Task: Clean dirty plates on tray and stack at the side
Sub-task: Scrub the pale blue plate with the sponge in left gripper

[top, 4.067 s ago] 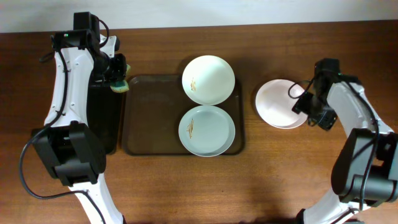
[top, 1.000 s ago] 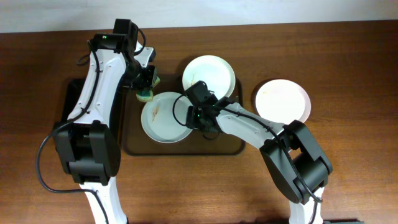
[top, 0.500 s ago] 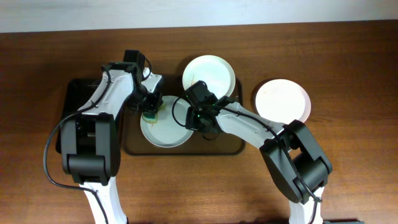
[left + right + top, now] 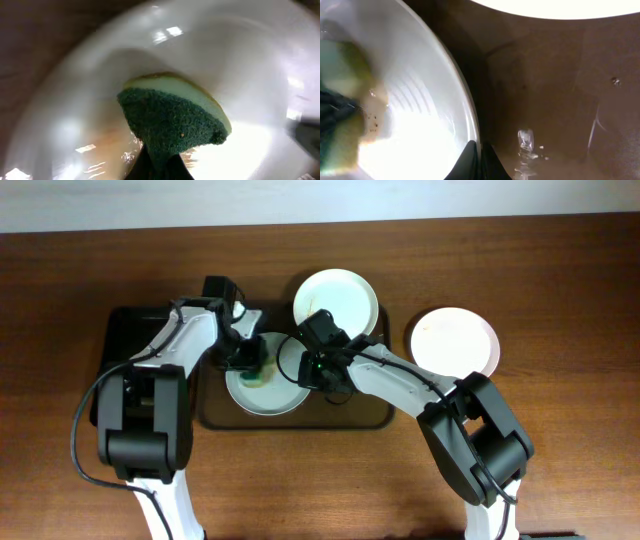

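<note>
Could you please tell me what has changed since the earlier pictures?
The left gripper carried the sponge from the left side onto the near plate. The right gripper left the side plate, took the near plate's rim, and that plate slid left on the tray. The far plate and side plate stayed put.

The left arm [image 4: 182, 342] and the right arm [image 4: 395, 385] meet over the lower plate [image 4: 265, 395] on the tray [image 4: 215, 412], blocking the frame's centre. The table [image 4: 320, 480] along the bottom edge is open.
</note>
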Robot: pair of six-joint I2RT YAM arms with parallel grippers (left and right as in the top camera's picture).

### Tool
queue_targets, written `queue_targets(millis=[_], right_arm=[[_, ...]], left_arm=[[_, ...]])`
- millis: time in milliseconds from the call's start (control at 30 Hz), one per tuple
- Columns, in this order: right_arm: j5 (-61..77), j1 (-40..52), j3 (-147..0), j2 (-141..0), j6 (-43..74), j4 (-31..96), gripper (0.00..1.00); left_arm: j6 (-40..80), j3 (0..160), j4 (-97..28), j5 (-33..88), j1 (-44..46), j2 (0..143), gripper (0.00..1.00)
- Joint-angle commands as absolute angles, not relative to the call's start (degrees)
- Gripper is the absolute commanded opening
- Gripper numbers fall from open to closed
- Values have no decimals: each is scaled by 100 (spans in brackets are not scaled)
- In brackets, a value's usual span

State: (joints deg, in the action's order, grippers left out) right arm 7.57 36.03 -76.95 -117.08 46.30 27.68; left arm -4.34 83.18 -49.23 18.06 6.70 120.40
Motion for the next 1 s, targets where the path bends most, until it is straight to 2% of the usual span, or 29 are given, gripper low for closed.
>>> queue_targets(millis=[0, 167, 300, 367, 400, 567, 767, 800, 867, 900, 967], right_arm=[[727, 3594, -7717, -11852, 4589, 2803, 4], [722, 3592, -7717, -11852, 4587, 2803, 4], [709, 3594, -7717, -11852, 4589, 2783, 4], [707, 3594, -7717, -11852, 4589, 2762, 4], [709, 3594, -7717, -11852, 4587, 2762, 4], [711, 3594, -7717, -11852, 4587, 2762, 4], [709, 3594, -7717, -11852, 4584, 2764, 4], [709, 3594, -7717, -11852, 4584, 2764, 4], [707, 3592, -7717, -11852, 4587, 2759, 4], [707, 3594, -7717, -11852, 4587, 2759, 4], [705, 3592, -7717, -11852, 4584, 2759, 4]], left_arm=[[351, 8232, -4611, -888, 585, 12193, 1], [270, 8232, -3881, -327, 781, 12193, 1], [-908, 8232, -4672, 2204, 908, 12193, 1], [-1236, 8232, -4860, 2963, 910, 12193, 1], [-1236, 8232, -4770, 2930, 910, 12193, 1], [-1234, 8232, -4580, 1903, 1120, 12195, 1], [-1382, 8232, -4980, 1649, 1507, 12195, 1], [-1380, 8232, -4963, 1306, 1498, 12195, 1], [-1037, 8232, -4709, -239, 1496, 12195, 1], [-482, 8232, -4241, -1682, 1496, 12195, 1], [-296, 8232, -3706, -2484, 1496, 12195, 1]])
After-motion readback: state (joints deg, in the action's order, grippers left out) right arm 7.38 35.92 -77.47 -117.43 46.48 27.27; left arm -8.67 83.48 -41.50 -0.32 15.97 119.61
